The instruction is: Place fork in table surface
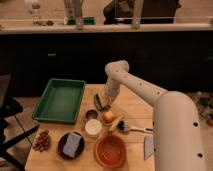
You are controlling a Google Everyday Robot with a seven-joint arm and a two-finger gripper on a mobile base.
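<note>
Gripper (104, 103) sits low over the middle of the table surface (131, 111), just right of the green tray (59, 100), with its jaws closed down tight. You cannot confirm the fork from this view. Nothing slim and pale shows at the gripper's tip, so treat the fork as possibly pinched there and hidden. Chief risk: if you release at this spot, the fork may land on the dark green item (97, 102) right beside the gripper. It may also slide against the small dark cup (91, 114) or the red-orange fruit (108, 117) just nearer, instead of resting on bare wood. Second risk: a drift left carries the release over the tray rim. Third risk: descending further may press the closed tip into these crowded items. Bare wood lies to the right of the gripper.
</note>
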